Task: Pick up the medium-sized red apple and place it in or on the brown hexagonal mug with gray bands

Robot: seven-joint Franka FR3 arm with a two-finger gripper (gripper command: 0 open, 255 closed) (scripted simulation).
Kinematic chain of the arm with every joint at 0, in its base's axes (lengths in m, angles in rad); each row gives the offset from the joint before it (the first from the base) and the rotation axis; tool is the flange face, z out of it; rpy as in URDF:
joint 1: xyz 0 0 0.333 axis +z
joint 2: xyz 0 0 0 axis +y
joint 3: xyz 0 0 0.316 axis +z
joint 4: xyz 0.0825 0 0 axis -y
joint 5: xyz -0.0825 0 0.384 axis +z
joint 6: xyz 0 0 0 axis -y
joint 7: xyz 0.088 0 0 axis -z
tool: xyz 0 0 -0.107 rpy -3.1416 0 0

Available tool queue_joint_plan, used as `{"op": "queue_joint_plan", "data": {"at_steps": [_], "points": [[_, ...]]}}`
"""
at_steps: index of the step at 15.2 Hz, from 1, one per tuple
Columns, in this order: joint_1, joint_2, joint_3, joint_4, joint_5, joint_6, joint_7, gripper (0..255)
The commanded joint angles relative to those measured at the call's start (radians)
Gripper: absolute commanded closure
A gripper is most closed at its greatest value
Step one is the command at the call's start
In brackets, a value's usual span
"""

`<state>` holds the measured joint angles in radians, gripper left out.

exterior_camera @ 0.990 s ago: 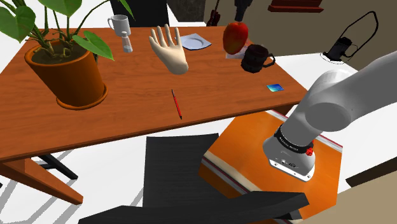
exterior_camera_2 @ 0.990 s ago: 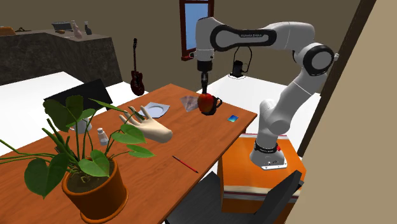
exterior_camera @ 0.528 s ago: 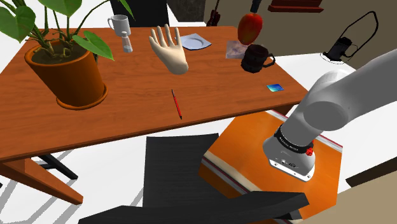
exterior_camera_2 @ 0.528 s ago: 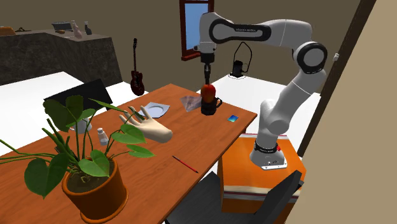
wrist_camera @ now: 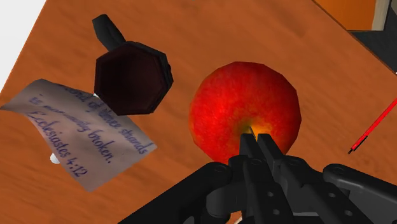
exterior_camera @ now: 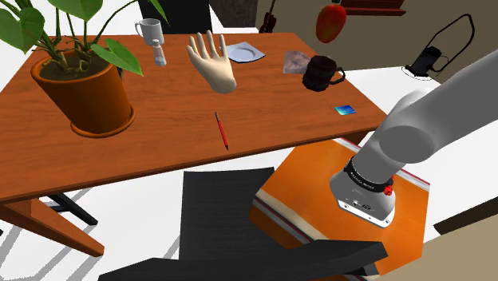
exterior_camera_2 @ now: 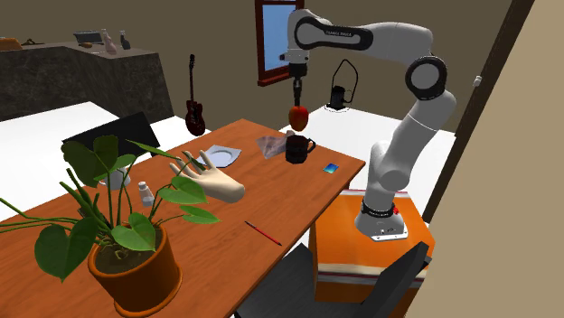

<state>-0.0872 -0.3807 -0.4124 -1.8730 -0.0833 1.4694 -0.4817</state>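
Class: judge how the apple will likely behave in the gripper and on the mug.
The apple is round and smooth, so it likely rolls if set down. The gripper pinches only its top, so it may swing or slip. It looks about as wide as the mug, so it probably perches.

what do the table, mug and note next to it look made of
Table: wood, reddish-brown, streaky grain shows. Mug: dark brown, smooth faceted walls, possibly ceramic; unclear. Note: thin pale sheet with handwriting, likely paper.
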Motion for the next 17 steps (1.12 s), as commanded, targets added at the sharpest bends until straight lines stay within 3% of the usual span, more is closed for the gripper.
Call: {"op": "queue_joint_plan", "data": {"at_steps": [1, 6, 10, 17], "points": [[-0.010, 0.039, -0.044, 0.052, -0.003, -0.013, -0.060, 255], [-0.036, 0.173, -0.157, 0.216, 0.024, -0.053, -0.212, 255], [-0.074, 0.314, -0.252, 0.376, 0.086, -0.096, -0.349, 255], [-0.071, 0.269, -0.238, 0.236, 0.060, 0.007, -0.331, 255]]}}
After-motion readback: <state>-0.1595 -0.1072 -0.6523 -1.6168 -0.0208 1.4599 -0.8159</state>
